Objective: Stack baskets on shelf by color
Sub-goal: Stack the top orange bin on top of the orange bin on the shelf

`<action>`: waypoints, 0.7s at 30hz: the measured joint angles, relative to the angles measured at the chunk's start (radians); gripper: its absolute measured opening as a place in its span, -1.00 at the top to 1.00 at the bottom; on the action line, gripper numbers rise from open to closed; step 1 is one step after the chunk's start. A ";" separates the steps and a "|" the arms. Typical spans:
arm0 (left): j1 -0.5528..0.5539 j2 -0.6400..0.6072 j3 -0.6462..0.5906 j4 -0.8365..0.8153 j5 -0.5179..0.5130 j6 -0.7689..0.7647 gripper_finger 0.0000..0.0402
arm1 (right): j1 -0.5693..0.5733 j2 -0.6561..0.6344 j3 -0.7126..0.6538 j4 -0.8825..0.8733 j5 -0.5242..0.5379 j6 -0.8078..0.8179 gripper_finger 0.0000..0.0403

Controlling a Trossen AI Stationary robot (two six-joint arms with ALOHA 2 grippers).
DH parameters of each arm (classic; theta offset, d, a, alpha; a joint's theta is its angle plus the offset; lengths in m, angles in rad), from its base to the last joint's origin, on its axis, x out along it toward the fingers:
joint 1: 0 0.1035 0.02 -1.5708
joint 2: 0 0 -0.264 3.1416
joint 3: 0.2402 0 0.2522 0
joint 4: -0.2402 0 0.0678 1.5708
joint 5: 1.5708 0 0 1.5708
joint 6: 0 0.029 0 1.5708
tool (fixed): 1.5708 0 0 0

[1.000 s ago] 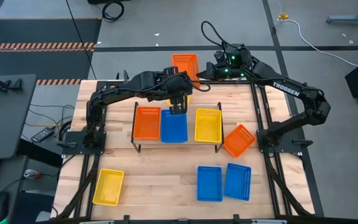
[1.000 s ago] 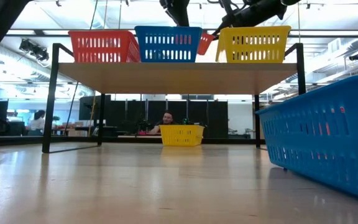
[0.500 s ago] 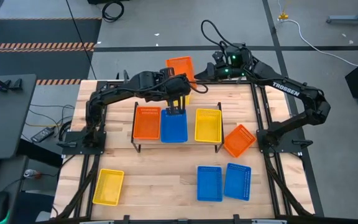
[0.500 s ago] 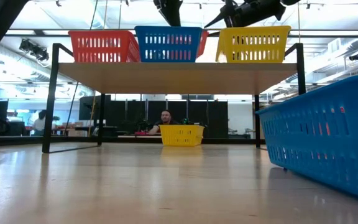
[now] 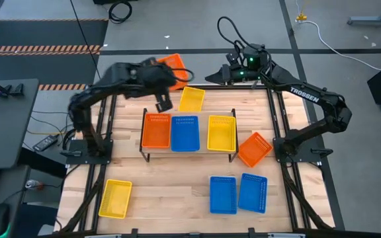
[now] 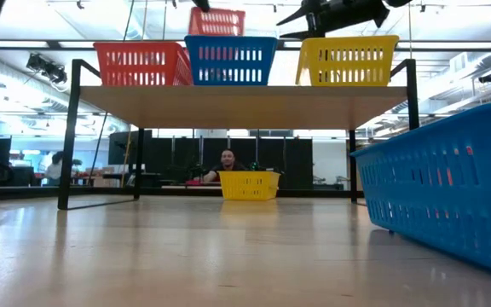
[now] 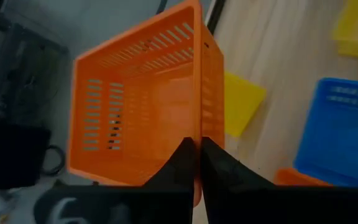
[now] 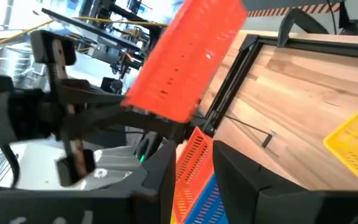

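My left gripper (image 7: 196, 149) is shut on an orange basket (image 5: 171, 63), held in the air beyond the shelf's far left corner; in the low view the orange basket (image 6: 218, 21) shows above the shelf's baskets. The shelf (image 5: 204, 153) carries an orange basket (image 5: 156, 130), a blue basket (image 5: 184, 133) and a yellow basket (image 5: 221, 132) side by side on their bottoms. Another yellow basket (image 5: 192, 99) lies on the table behind the shelf. My right gripper (image 5: 209, 78) hovers open to the right of the held basket, touching nothing. My left gripper pinches one side wall of the orange basket (image 7: 197, 127), near a corner. One finger (image 7: 182, 158) is inside the basket and the other outside. The basket is lifted clear of table and shelf, tilted, reaching out beyond the fingertips.
On the table's near half lie a yellow basket (image 5: 115, 198) at the left and two blue baskets (image 5: 222, 194) (image 5: 253, 192) at the right. An orange basket (image 5: 254, 149) lies askew right of the shelf. A person shows in the room beyond the table (image 6: 226, 162).
My left gripper has gone from above the shelf's blue basket up and toward the table's far left, carrying the orange basket away from my right gripper. That basket now hangs higher, farther left and tipped. The yellow basket behind the shelf is uncovered.
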 joint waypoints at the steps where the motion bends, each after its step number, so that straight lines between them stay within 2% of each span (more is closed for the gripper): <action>1: -0.004 -0.018 0.000 -0.010 0.020 -0.003 0.95 | 0.000 0.000 0.000 0.000 -0.005 -0.002 0.44; 5: -0.041 -0.086 0.001 -0.044 0.126 -0.050 0.95 | -0.010 0.000 0.000 -0.001 -0.025 -0.008 0.44; 10: -0.138 -0.125 0.001 -0.054 0.227 -0.013 0.95 | -0.037 0.000 0.000 -0.002 -0.039 -0.009 0.44; 16: -0.262 -0.124 -0.032 -0.053 0.220 -0.005 0.95 | -0.074 0.000 0.000 0.021 -0.097 0.035 0.44; 21: -0.294 -0.156 -0.201 -0.053 0.220 -0.033 0.95 | -0.084 -0.005 0.000 0.086 -0.171 0.069 0.44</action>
